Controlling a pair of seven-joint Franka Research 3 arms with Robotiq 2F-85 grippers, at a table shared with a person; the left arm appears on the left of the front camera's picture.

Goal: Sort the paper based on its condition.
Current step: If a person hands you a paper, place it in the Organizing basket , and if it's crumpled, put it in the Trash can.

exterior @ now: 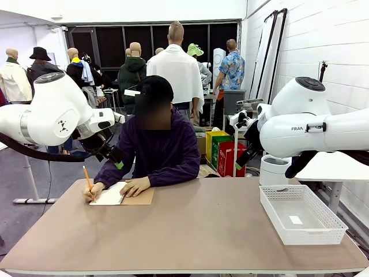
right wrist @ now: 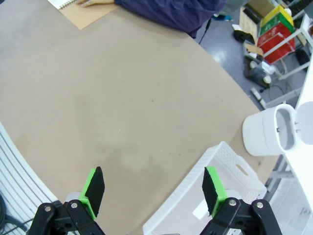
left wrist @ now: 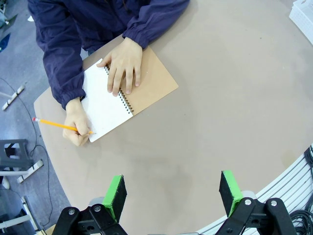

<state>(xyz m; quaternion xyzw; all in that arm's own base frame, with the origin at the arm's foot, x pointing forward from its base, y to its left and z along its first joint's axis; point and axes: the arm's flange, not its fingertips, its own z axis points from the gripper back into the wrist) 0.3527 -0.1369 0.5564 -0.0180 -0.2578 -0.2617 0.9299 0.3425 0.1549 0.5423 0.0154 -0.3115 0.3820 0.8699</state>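
"So, where was the paper (left wrist: 105, 105)?" the desk asked.

"On the far side of the bench (exterior: 202, 231), toward the robot's left, in front of a seated person (exterior: 158, 150) in a dark purple jacket. It was the open white sheet of a spiral-bound notebook (left wrist: 129, 93), with the brown cover (left wrist: 151, 81) folded out flat beside it. One hand (left wrist: 123, 63) lay flat across the spiral, fingers on the sheet. The other hand (left wrist: 78, 126) held a yellow pencil (left wrist: 56, 125), its tip at a corner of the sheet."

"And the robot?"

"Both arms hung above the bench, touching nothing. The left gripper (left wrist: 173, 193) stood released, its green pads (left wrist: 116, 196) spread wide over bare bench on the robot's side of the notebook, well apart from it. The right gripper (right wrist: 154, 191) was likewise spread open, nothing between its fingers, above the near corner of a white perforated basket (exterior: 314, 234) at the bench's right end. A small white label (exterior: 295, 220) lay on the basket's floor, and a white bin (exterior: 274, 170) stood on the edge of the bench beyond it."
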